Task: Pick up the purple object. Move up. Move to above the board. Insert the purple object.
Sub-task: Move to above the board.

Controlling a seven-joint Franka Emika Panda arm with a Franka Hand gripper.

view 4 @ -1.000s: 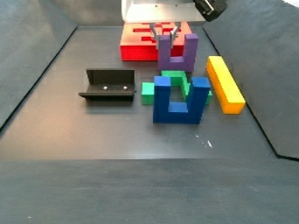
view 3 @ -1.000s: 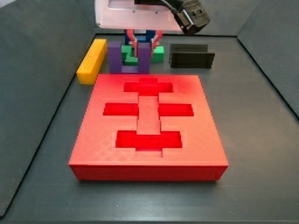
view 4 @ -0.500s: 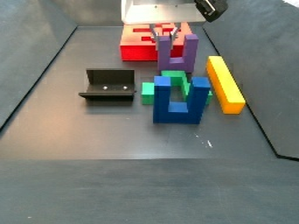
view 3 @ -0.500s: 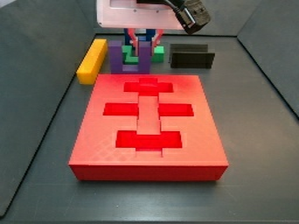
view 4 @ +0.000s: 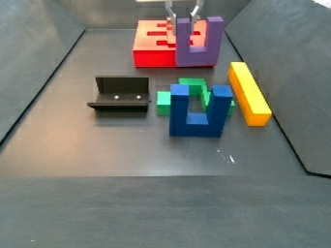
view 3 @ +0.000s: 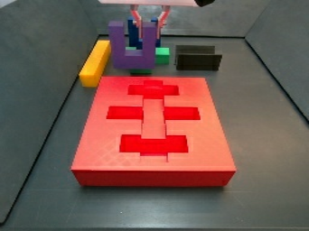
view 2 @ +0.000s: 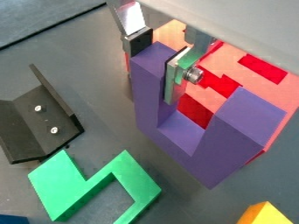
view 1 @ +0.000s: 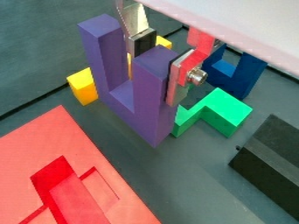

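One arm of the purple object (view 1: 138, 83) clamped between the silver fingers (view 1: 181, 77) of the gripper (view 1: 162, 54), narrow on that arm. Held at upper centre in a side view (view 3: 134, 45), behind the board (view 3: 154, 135), near the green block (view 1: 212, 115).

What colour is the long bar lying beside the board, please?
Yellow: the long bar shows best in a side view.

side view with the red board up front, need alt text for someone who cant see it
The gripper holds the purple object by one arm, beyond the board's far edge. A yellow bar lies alongside, a green block and the fixture behind.
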